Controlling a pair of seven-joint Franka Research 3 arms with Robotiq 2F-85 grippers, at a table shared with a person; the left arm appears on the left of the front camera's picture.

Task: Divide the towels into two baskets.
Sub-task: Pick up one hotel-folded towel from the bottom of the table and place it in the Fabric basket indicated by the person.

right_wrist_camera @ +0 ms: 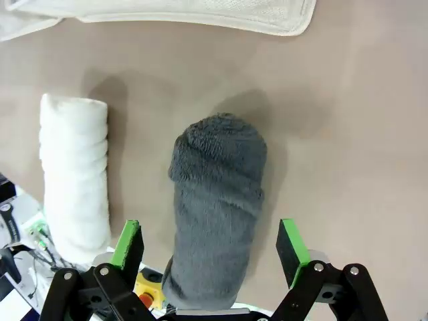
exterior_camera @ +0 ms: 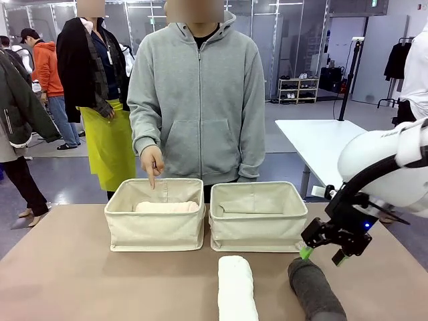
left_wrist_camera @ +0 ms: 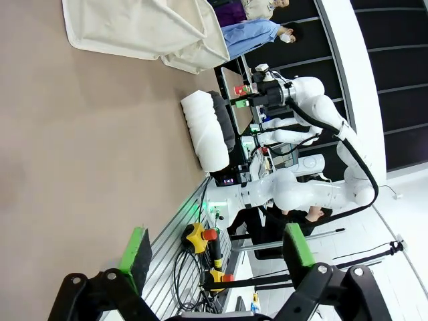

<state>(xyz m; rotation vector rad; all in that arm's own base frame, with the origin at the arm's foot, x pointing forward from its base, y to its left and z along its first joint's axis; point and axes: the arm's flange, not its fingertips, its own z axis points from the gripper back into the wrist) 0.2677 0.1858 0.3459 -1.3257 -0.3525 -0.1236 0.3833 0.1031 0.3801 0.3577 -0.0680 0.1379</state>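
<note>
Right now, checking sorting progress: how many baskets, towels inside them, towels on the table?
Baskets: 2, left basket, right basket
Towels in baskets: 1, left pale towel
Towels on table: 2, white towel, dark grey towel
Total: 5

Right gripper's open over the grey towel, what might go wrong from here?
The dark grey towel is thick and soft; the right gripper, open over it, may pinch only the outer layer and unroll it. The person's hand points into the left basket; dropping there risks contact.
</note>
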